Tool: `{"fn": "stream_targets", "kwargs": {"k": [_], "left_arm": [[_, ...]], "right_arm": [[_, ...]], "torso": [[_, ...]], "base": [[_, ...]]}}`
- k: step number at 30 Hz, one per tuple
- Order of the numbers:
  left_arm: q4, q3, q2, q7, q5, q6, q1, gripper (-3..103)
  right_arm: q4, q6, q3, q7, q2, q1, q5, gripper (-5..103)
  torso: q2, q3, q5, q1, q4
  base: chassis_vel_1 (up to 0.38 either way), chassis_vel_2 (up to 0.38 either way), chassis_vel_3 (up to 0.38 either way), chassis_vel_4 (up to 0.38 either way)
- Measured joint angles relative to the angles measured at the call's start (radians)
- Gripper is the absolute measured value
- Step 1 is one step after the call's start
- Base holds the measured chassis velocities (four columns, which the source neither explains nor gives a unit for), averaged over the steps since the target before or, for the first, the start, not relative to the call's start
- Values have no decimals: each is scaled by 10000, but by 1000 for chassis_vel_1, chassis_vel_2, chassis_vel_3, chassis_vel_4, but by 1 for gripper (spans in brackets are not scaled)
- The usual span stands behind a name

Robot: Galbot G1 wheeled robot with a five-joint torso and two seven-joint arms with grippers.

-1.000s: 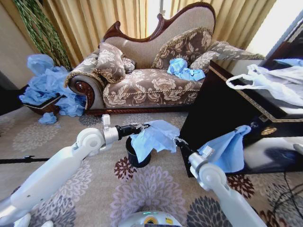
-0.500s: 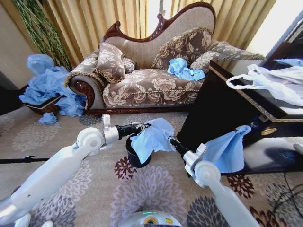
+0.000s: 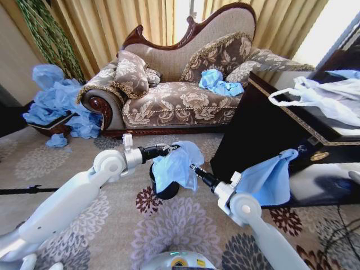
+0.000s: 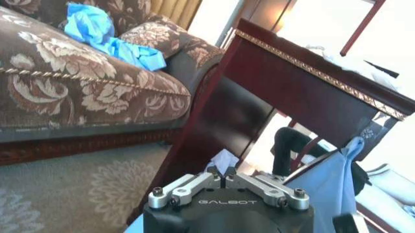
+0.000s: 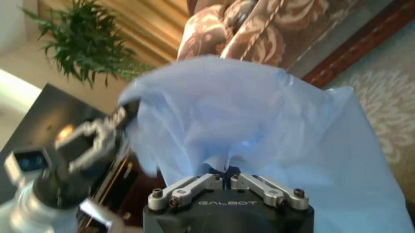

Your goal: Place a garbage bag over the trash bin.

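Sofa (image 3: pixel 180 95) ahead of me: carved dark wood frame, brown floral brocade, with crumpled blue film (image 3: pixel 218 82) on its seat. Dark polished cabinet (image 3: pixel 264 129) with gilt trim to my right; flowered carpet (image 3: pixel 185 225) underfoot. I see the garbage bag (image 3: pixel 175 164), thin wrinkled pale blue film, stretched between both arms and draped over the trash bin (image 3: pixel 164 188), a small smooth black cylinder on the carpet before the sofa. Left gripper (image 3: pixel 170 149) sits at the bag's upper edge, its fingers closed on a pinch of film. Right gripper (image 3: pixel 192 167) meets the bag's near side, fingers pinched together on a fold of it, as my right wrist view confirms.
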Motion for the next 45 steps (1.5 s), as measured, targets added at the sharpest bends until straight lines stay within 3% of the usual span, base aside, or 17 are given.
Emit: {"fn": "stream_targets", "kwargs": {"k": [5, 11, 17, 24, 31, 37, 41, 45], "left_arm": [[-80, -31, 103, -44, -111, 19, -24, 0], [-343, -227, 411, -39, -255, 46, 205, 0], [-398, -242, 477, -23, -296, 48, 229, 0], [-208, -52, 204, -30, -290, 43, -6, 0], [-7, 139, 18, -22, -250, 13, -272, 0], [-190, 77, 69, -71, -289, 8, -261, 0], [-849, -202, 463, -228, -632, 7, -29, 0], [-1371, -452, 935, -238, -876, 7, 146, 0]], "right_arm": [[-562, 98, 81, -292, 102, -71, -959, 0], [-1620, 804, 286, -379, 170, 522, -2159, 0], [-1666, 920, 145, -392, 376, 822, -2147, 0], [-1136, 761, -337, -351, 708, 1115, -1263, 0], [-299, 93, -701, -722, 252, 1019, -244, 0], [-538, 51, -1018, -1163, 328, 1095, -642, 0], [-1518, 315, -980, -1495, 763, 1536, -1574, 0], [-1968, 475, -814, -1895, 805, 1706, -1777, 0]], "torso": [[0, 0, 0, 0, 3], [0, 0, 0, 0, 4], [0, 0, -1, 0, 4], [0, 0, -1, 0, 3], [0, 0, -1, 0, 2], [0, 0, -1, 0, 1], [0, 0, 0, 0, 5], [0, -1, 0, 0, 5]], "base": [[0, 0, 0, 0], [0, 0, 0, 0], [0, 0, 0, 0], [0, 0, 0, 0], [0, 0, 0, 0], [0, 0, 0, 0], [0, 0, 0, 0], [0, 0, 0, 0]]}}
